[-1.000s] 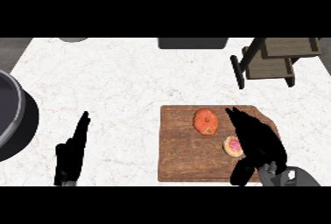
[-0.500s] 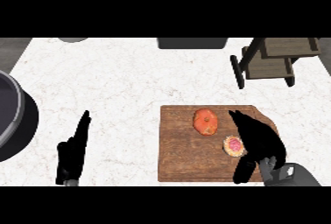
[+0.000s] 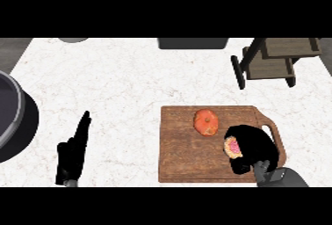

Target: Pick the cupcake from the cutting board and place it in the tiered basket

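The cupcake (image 3: 231, 147), pale with a pink top, lies on the right part of the wooden cutting board (image 3: 185, 158). My right hand (image 3: 255, 145) is curled round it from the right, fingers and thumb bent over its sides, hiding much of it. The tiered basket (image 3: 276, 61), a dark frame with wooden shelves, stands at the far right of the counter. My left hand (image 3: 73, 154) rests open at the lower left, fingers straight and pointing away.
An orange fruit (image 3: 206, 122) lies on the board just up and left of the cupcake. A large dark pan (image 3: 13, 118) sits at the left edge. A grey container (image 3: 193, 43) stands at the far edge.
My right hand's fingers, straight beside the cupcake before, have curled in round it. The left hand has stayed put.
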Controlling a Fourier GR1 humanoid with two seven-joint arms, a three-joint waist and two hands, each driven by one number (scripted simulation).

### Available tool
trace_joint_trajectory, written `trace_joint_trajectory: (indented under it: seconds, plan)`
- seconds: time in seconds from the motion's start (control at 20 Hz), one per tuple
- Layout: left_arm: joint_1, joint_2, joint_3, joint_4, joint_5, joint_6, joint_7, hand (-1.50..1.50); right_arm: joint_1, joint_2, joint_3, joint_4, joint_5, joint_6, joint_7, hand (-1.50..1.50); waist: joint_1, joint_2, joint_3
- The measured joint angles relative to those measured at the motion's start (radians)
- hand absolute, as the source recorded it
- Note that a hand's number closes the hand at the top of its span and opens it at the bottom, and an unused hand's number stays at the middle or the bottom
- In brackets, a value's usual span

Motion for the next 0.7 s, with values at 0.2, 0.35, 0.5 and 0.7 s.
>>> trace_joint_trajectory:
  seconds: [0.2, 0.35, 0.5, 0.7]
  plan:
    - [0.006, -0.003, 0.01, -0.008, -0.006, -0.004, 0.001, 0.0, -0.008, 0.019, -0.013, 0.032, 0.034, 0.001, -0.057, 1.5, 0.001, 0.0, -0.001]
    - [0.012, -0.008, 0.005, -0.025, -0.017, 0.0, 0.019, 0.0, -0.033, 0.01, 0.003, 0.079, 0.09, -0.023, -0.125, 1.5, 0.002, 0.0, -0.002]
    - [0.008, -0.015, 0.006, -0.019, -0.024, 0.003, 0.017, 0.0, -0.041, 0.017, 0.032, 0.098, 0.162, -0.067, -0.16, 1.5, 0.002, -0.001, -0.003]
    - [0.022, -0.017, 0.006, -0.034, -0.026, 0.002, 0.025, 0.0, -0.059, 0.053, -0.03, 0.086, 0.199, -0.119, -0.093, 1.5, -0.004, -0.001, -0.003]
